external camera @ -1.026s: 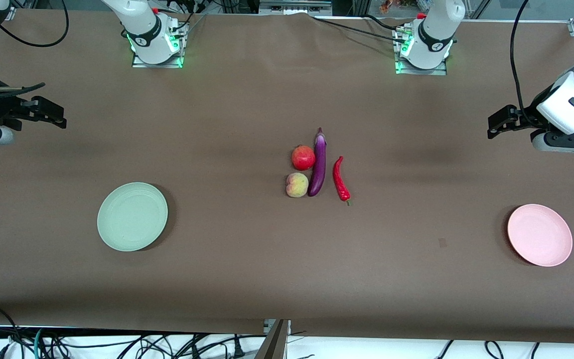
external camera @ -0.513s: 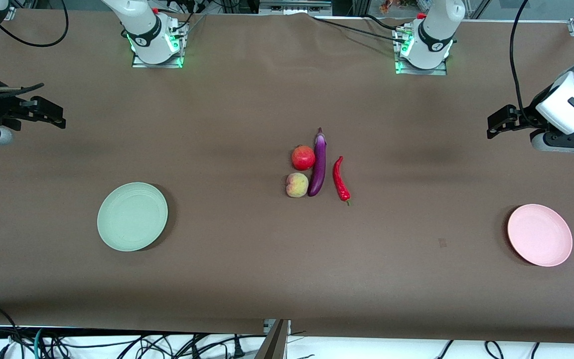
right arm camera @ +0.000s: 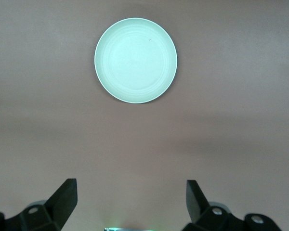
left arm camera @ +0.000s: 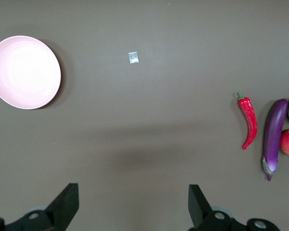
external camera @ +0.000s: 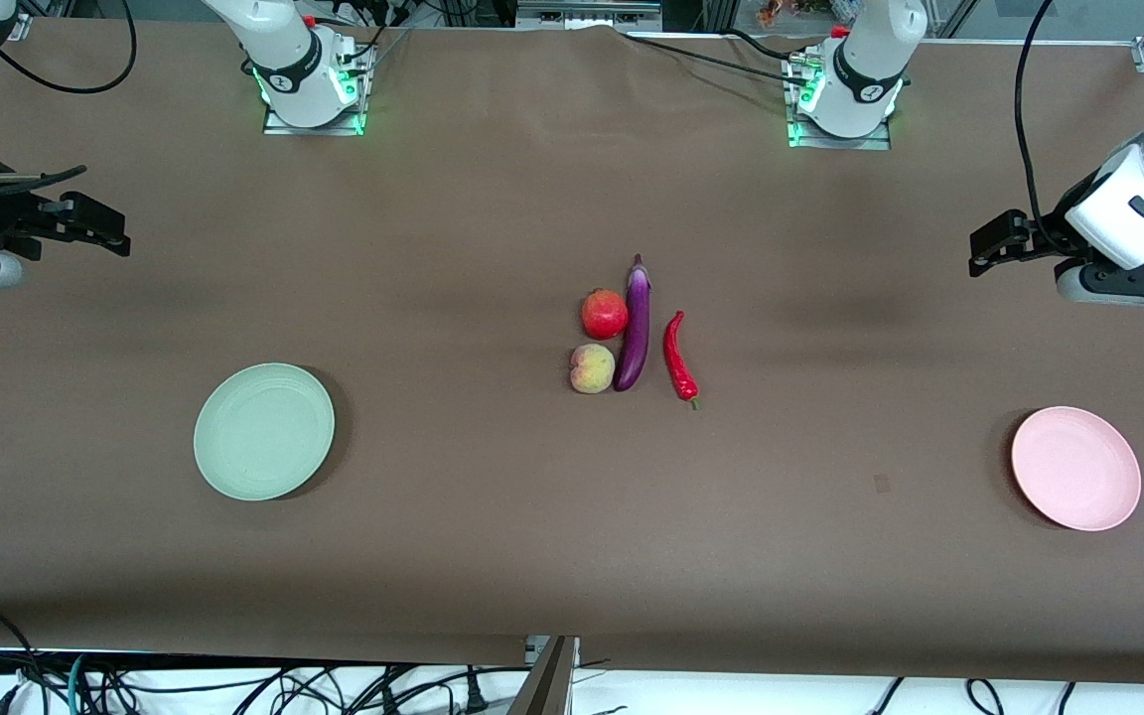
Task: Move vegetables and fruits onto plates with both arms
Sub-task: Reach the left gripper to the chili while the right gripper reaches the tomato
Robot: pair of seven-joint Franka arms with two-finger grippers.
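Front view is showing left gripper and right gripper hovering spread at the table ends, well clear of the pomegranate and peach, both touching the eggplant at mid-table.

I log table centre: pomegranate touching eggplant, peach just nearer camera; chili beside eggplant toward left arm's end. One plate each end, second plate well apart.
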